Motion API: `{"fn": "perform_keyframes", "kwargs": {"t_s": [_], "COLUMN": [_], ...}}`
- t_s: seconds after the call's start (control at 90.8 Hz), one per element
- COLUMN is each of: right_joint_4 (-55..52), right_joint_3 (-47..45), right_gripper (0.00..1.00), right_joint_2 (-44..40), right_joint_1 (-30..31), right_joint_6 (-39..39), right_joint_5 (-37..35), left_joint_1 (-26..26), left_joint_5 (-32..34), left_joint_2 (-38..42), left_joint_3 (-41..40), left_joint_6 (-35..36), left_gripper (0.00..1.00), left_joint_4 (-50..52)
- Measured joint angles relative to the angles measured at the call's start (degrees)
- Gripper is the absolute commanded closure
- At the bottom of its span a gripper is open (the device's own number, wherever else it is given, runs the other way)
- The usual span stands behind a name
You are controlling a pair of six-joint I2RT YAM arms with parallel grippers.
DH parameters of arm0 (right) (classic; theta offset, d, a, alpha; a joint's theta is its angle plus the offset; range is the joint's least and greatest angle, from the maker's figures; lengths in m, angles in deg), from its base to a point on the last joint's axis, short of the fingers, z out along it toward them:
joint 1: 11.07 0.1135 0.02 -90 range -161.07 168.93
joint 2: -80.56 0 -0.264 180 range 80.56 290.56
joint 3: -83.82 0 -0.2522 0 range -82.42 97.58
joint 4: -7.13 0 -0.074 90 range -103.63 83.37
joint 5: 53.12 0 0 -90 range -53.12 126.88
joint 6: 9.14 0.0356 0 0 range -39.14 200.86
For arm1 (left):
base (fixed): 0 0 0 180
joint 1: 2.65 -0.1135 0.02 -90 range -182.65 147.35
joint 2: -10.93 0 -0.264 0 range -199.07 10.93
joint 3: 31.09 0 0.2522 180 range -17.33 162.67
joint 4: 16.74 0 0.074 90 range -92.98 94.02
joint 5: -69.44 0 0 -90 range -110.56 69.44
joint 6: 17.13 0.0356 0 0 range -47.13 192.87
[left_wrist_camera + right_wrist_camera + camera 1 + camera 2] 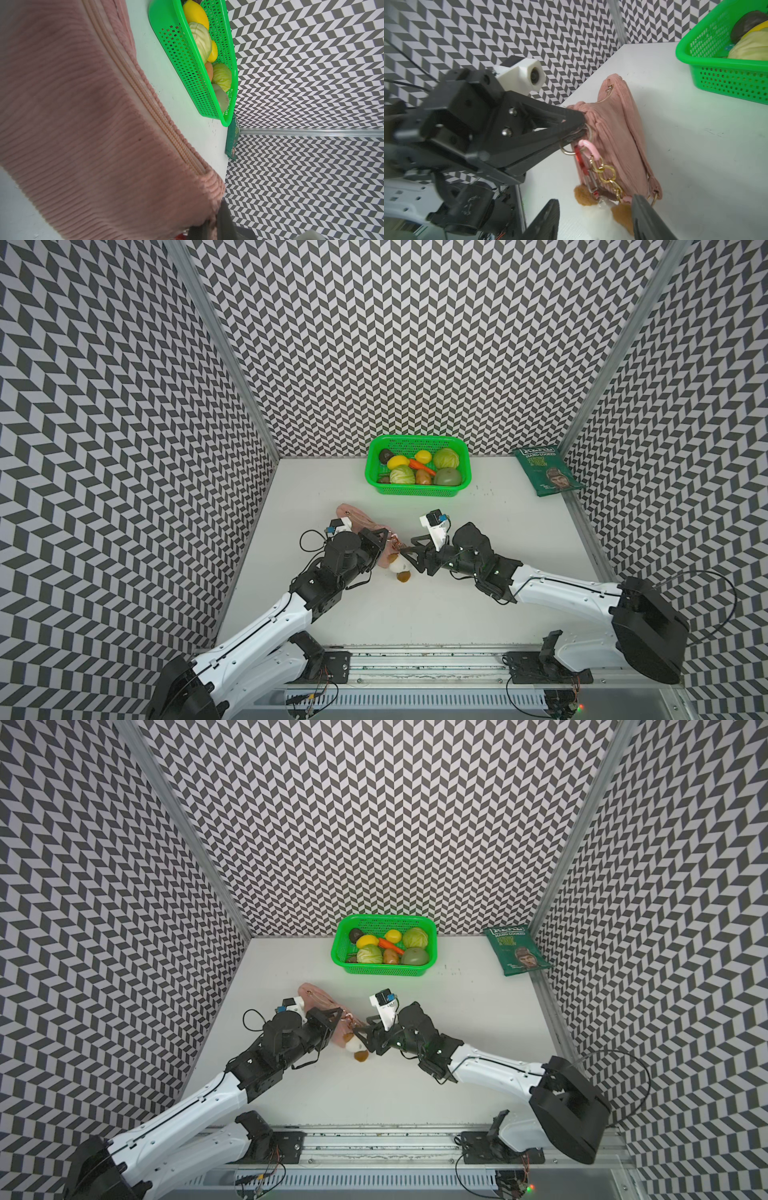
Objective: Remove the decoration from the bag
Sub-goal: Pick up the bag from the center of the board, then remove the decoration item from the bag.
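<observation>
1. Bag (360, 517) (315, 992) is held up over the table (457, 605), on the robot's side of the basket (417, 489) (384, 969). It is off toward the basket's left end, apart from it.
2. Bag is ribbed pink fabric. In the left wrist view it fills most of the frame (83, 124), with the zipper (145, 99) running along it.
3. Left gripper (387, 539) (338, 1017) has its jaws pressed together, pinching a bunched corner of the bag. This is at the bag end farthest from the basket. The right wrist view shows the pinch clearly (582, 127), with a gold ring right at the tips.
4. Decoration (400, 566) (353, 1044) hangs in the air at that same far-from-basket end, touching the bag. It has a white body with brown patches. The brown fuzz (583, 196) shows in the right wrist view.
5. Decoration is not off the bag. The pink-and-red clasp (588, 148) hangs from the ring at the pinched corner, and metal links run down from it to the plush.
6. Gold chain (607, 172) hangs just beside the clasp, against the bag's side.
7. Right gripper (409, 548) (362, 1029) (595, 198) comes in from the side of the bag opposite the left gripper. Its jaws are spread, one finger on each side of the lower links and plush, pinching nothing. Cannot tell if either finger touches the bag.
8. Basket stands against the back wall with toy veg (422, 466) inside.
9. Packet (544, 472) (513, 950) lies to the basket's right, well apart from it, by the wall corner.
</observation>
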Motion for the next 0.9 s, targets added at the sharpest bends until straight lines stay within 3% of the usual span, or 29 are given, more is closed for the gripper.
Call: {"fn": "perform_keyframes", "kwargs": {"t_s": [0.341, 0.529, 0.903], "right_joint_4": [-0.59, -0.63, 1.44], "right_joint_3": [5.46, 8.04, -2.67], "right_gripper": [0.44, 0.44, 0.43], "right_joint_2": [6.34, 7.74, -1.09], "right_joint_1": [-0.26, -4.98, -6.16], "right_joint_6": [-2.34, -1.33, 0.76], "right_joint_5": [-2.49, 1.07, 5.25], "left_joint_1": [0.00, -0.26, 0.00], "left_joint_5": [-1.09, -1.11, -0.74], "left_joint_2": [-0.22, -0.04, 0.28], "left_joint_3": [0.17, 0.07, 0.07], "left_joint_6": [0.02, 0.00, 0.04], "left_gripper": [1.00, 1.00, 1.00], "left_joint_4": [0.52, 0.39, 1.99]}}
